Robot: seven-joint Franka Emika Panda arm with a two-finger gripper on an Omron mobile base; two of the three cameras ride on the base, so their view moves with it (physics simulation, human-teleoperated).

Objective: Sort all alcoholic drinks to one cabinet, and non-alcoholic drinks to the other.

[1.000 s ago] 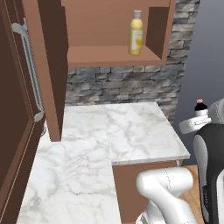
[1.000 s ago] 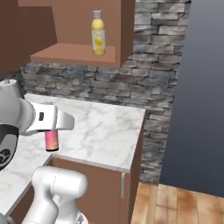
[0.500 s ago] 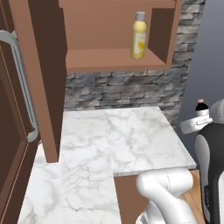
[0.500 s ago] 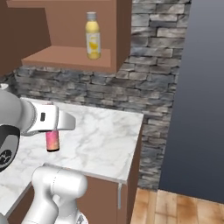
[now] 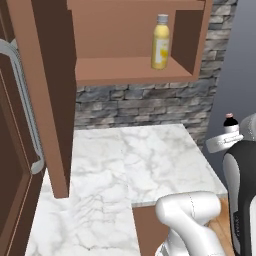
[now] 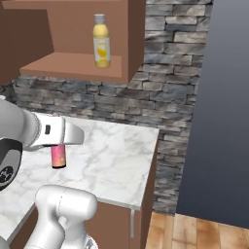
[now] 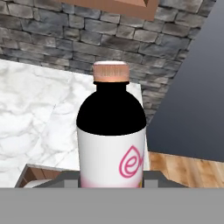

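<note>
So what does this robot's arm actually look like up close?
The arm is made of smooth, rounded glossy white segments, with dark grey to black bands at the joints. The gripper sits at the end of a white, tapering hand. No loose cables or sleeves are visible.

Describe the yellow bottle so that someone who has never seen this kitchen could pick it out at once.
Look above the marble counter and the grey stone wall to the open brown wall cabinet. On its shelf, toward the right end, stands the yellow bottle, upright. It is slim and tall with a pale grey cap, unlike the pink bottle clamped in the gripper lower down over the counter.
</note>
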